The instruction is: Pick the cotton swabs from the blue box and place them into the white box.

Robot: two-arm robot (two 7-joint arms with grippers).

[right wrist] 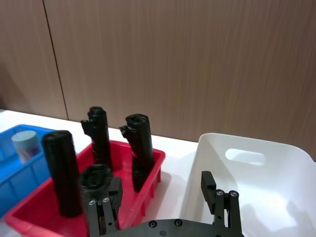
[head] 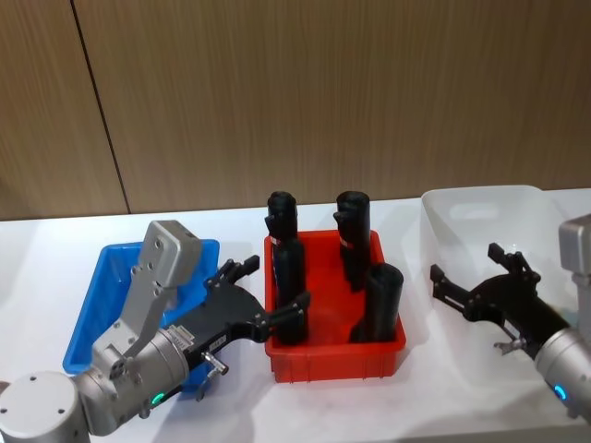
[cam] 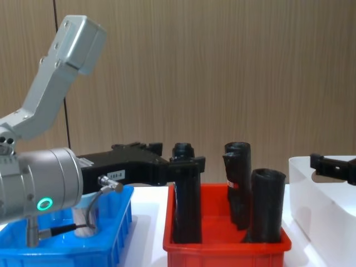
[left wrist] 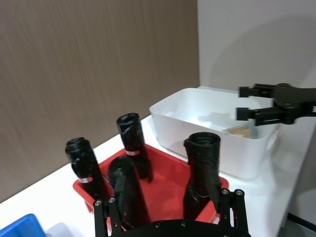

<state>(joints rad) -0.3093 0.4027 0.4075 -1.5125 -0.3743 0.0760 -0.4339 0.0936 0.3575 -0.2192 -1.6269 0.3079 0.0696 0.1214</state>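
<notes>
One cotton swab tub (right wrist: 24, 143) with a pale lid stands in the blue box (head: 92, 305); from the chest it shows as a clear tub (cam: 86, 222). My left gripper (head: 272, 291) is open and empty, above the blue box's right rim beside the red bin's nearest black roll. Its fingers (left wrist: 106, 217) frame the rolls in the left wrist view. The white box (head: 480, 212) is at the right, and what looks like another tub (left wrist: 242, 130) lies inside it. My right gripper (head: 471, 268) hangs open and empty at the white box's left wall; it also shows across the table (left wrist: 243, 102).
A red bin (head: 332, 355) with several tall black rolls (head: 351, 235) stands between the blue and white boxes. A wooden wall runs behind the white table. Bare tabletop lies in front of the bins.
</notes>
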